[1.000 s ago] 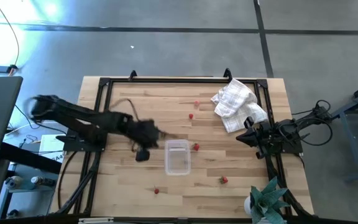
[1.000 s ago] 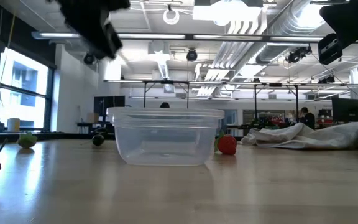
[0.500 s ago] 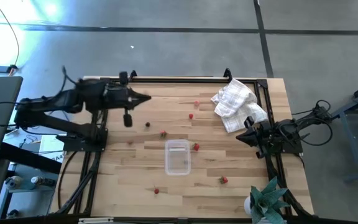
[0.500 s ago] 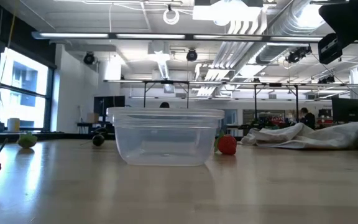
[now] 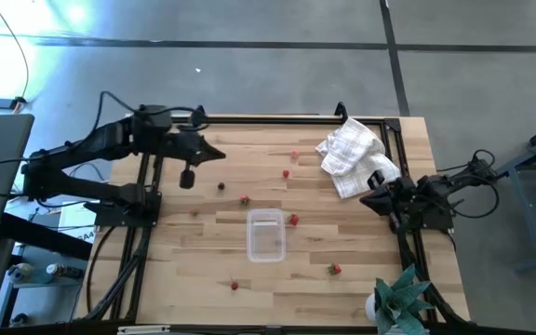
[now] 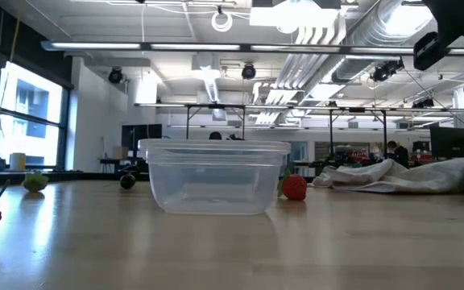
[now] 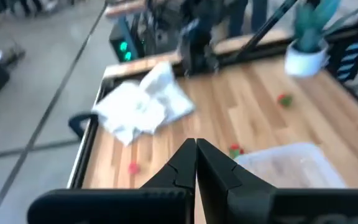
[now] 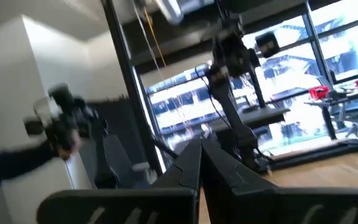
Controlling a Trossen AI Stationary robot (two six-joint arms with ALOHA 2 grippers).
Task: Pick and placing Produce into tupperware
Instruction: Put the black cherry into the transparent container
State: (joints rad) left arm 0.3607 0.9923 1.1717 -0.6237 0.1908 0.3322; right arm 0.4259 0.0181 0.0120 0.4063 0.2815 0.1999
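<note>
1. The left gripper hangs over the table's far left part, fingers pressed together, empty.
2. The right gripper sits at the right edge beside the white cloth, closed, empty.
3. The clear tupperware stands mid-table; red berries lie scattered around it, one just beside its right wall.

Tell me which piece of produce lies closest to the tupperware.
The red berry just off the right long side of the tupperware, near its far end. The berry just beyond the tupperware's far left corner lies almost as close; the other pieces lie clearly farther away.
</note>
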